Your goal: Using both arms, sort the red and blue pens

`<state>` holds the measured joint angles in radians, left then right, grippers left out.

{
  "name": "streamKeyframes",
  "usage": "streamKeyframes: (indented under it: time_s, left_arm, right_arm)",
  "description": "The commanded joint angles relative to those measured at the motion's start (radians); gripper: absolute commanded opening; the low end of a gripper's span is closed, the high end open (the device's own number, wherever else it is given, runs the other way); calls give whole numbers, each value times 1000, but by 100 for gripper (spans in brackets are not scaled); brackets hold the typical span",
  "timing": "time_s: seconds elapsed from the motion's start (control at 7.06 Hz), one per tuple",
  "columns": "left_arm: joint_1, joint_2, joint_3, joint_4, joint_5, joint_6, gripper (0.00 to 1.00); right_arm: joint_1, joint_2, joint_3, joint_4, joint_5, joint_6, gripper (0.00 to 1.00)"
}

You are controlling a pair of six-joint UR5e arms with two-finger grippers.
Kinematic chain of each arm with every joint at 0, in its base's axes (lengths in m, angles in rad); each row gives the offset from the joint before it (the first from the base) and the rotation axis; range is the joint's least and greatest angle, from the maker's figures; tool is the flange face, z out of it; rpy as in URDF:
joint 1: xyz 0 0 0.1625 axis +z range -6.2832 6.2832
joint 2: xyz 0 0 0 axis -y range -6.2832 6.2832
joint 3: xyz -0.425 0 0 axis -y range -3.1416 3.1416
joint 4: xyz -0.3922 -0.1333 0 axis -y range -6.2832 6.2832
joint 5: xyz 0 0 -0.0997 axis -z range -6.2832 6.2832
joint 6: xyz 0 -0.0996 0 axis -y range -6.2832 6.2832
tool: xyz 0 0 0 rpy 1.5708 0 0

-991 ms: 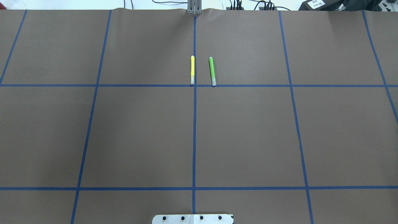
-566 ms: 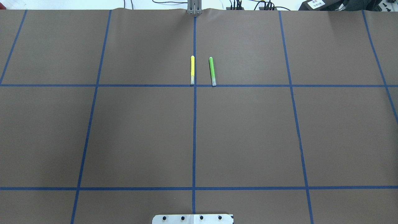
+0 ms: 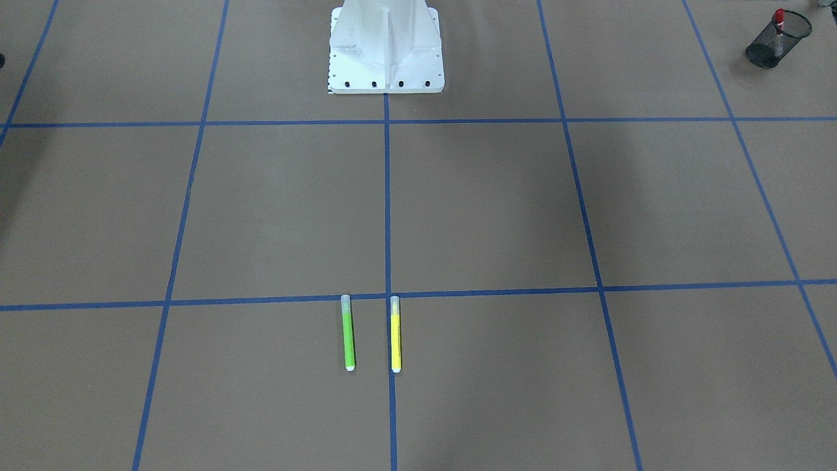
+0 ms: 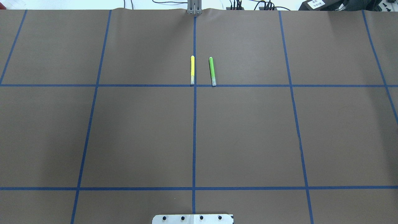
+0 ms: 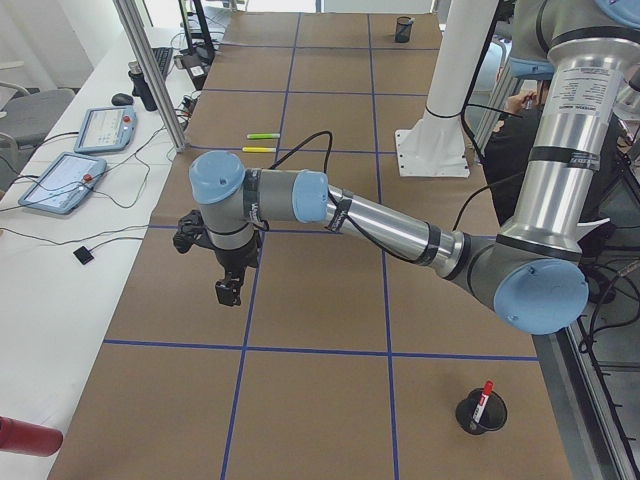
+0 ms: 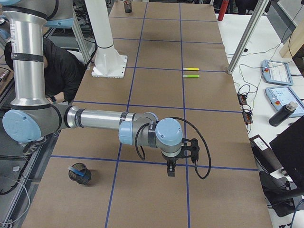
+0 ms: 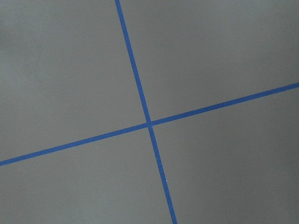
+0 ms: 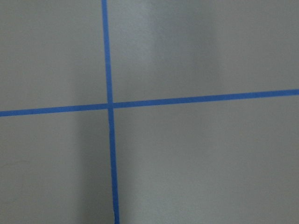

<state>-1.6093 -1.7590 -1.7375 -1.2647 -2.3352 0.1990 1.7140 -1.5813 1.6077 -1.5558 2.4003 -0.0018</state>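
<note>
Well out over the table, the black two-finger left gripper (image 5: 228, 290) points down above the brown paper (image 4: 248, 133), apart from every pen; whether its jaws are spread or closed cannot be told. The black right gripper (image 6: 170, 170) hangs likewise, its opening just as unreadable. A blue tape grid (image 4: 194, 140) crosses the paper, and a white bench (image 5: 60, 260) alongside carries tablets (image 5: 60, 183). The white-barrelled marker with red cap (image 5: 485, 392) stands tilted in a black mesh cup (image 5: 498, 415) near the left arm's base. The slim blue pen (image 6: 77, 171) leans in a second mesh cup (image 6: 85, 179) near the right arm's. A slim green pen (image 4: 212, 71) and a slim yellow pen (image 4: 192, 70) lie side by side.
</note>
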Motion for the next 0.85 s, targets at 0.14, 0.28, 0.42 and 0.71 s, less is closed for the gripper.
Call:
streamKeyframes:
  time_s: [0.14,0.28,0.42,0.71]
  left_arm:
    - [105,18,131,-285,7,-247,100]
    - [105,82,157,-391,7,-247,100]
    - [103,132,157,-447,5,-247,100]
    - [85,187,150,-452,4,-239,100]
  right_arm:
    - [-134,69,15,2,-12,285,100]
    - [-137,69,18,3,-9,284,100]
    - [-136,69,21,3,-12,273,100]
    - [-135,58,20,3,-18,269,100]
